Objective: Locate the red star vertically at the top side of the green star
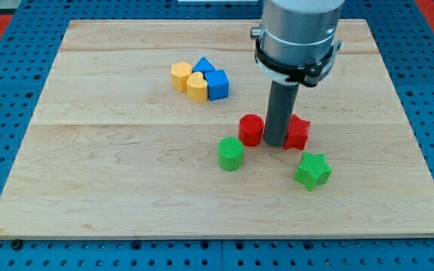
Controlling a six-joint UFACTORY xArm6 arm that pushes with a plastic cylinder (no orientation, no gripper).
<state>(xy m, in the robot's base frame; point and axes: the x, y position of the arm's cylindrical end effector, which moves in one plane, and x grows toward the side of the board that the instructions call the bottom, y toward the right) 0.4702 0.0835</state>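
The red star [298, 132] lies right of the board's middle, partly hidden behind my rod. The green star [313, 170] lies just below it, slightly to the right, with a small gap between them. My tip [275, 144] rests on the board against the red star's left side, between it and the red cylinder [251, 129]. The rod's wide grey body hangs above and hides the board behind it.
A green cylinder [230, 153] stands below-left of the red cylinder. A cluster sits at upper middle: two yellow blocks [181, 76] [197, 86], a blue triangle [203, 65] and a blue cube [217, 84]. The wooden board [111, 173] lies on a blue perforated surface.
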